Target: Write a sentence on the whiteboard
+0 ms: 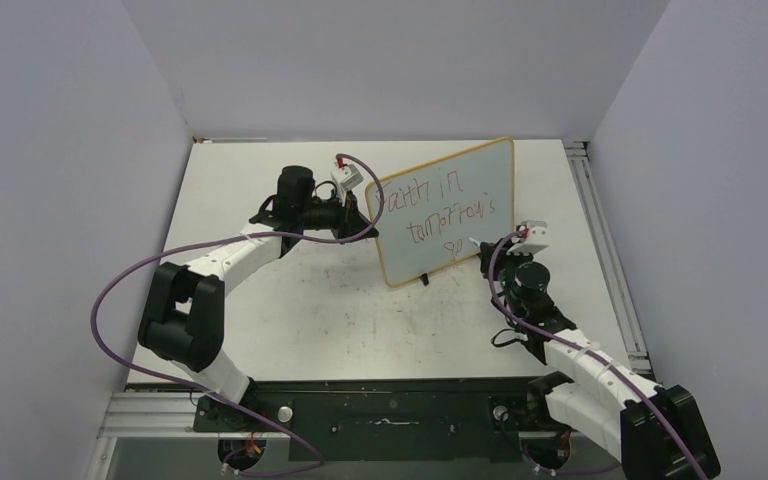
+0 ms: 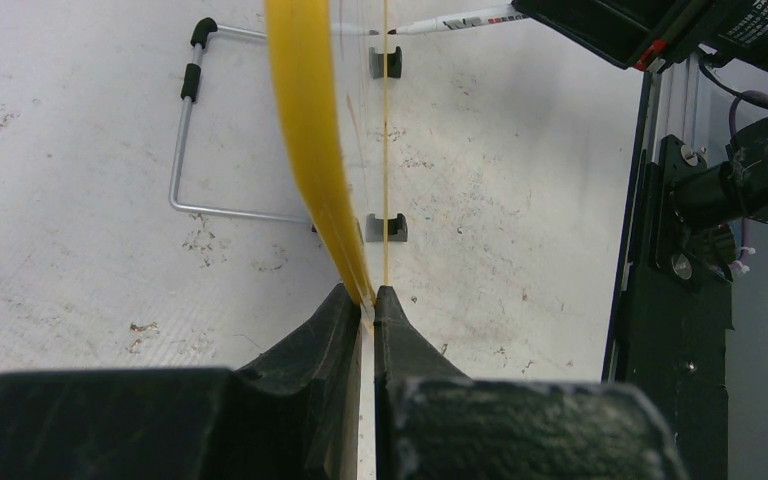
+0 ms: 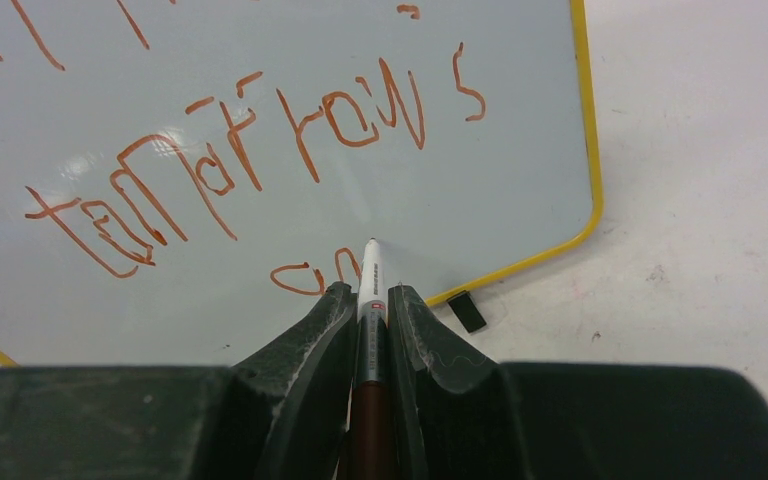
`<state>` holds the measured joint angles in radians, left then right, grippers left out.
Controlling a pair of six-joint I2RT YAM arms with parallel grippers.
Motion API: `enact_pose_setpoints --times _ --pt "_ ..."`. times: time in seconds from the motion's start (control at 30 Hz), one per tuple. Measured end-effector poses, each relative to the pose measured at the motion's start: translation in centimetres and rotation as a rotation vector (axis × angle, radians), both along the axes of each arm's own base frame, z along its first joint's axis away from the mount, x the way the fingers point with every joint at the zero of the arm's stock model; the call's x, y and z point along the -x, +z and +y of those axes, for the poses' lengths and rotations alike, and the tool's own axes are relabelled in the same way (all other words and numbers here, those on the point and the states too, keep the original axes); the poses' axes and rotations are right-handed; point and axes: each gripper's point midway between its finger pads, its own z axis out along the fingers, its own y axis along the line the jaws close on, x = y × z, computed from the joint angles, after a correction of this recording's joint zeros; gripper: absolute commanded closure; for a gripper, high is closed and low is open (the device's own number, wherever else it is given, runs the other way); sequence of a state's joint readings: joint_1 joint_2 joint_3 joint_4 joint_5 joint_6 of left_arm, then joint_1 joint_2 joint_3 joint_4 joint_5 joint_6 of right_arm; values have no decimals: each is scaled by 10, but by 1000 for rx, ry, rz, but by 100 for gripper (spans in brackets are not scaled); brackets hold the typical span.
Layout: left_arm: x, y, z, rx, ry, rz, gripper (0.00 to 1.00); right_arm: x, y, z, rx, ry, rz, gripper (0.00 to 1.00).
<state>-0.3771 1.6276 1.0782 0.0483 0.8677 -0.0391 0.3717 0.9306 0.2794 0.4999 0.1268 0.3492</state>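
Toward the far edge of the worktop (image 1: 300,320), right of centre, the whiteboard (image 1: 447,210) stands upright. The left gripper (image 2: 368,298) is clenched on its left frame edge, evidently to brace it against writing pressure. The right gripper (image 3: 365,295) grasps a marker (image 3: 370,275), tip at the board face below the second line of the sentence (image 3: 260,150), where a third line is begun. The white worktop is scuffed and speckled; plain pale walls (image 1: 380,60) enclose three sides.
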Motion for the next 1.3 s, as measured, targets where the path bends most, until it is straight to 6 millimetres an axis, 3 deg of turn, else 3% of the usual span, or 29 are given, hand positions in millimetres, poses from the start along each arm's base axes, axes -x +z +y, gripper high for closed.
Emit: enact_pose_setpoints --times 1.3 --pt "0 0 0 0 -1 0 100 -2 -25 -1 32 -12 75 95"
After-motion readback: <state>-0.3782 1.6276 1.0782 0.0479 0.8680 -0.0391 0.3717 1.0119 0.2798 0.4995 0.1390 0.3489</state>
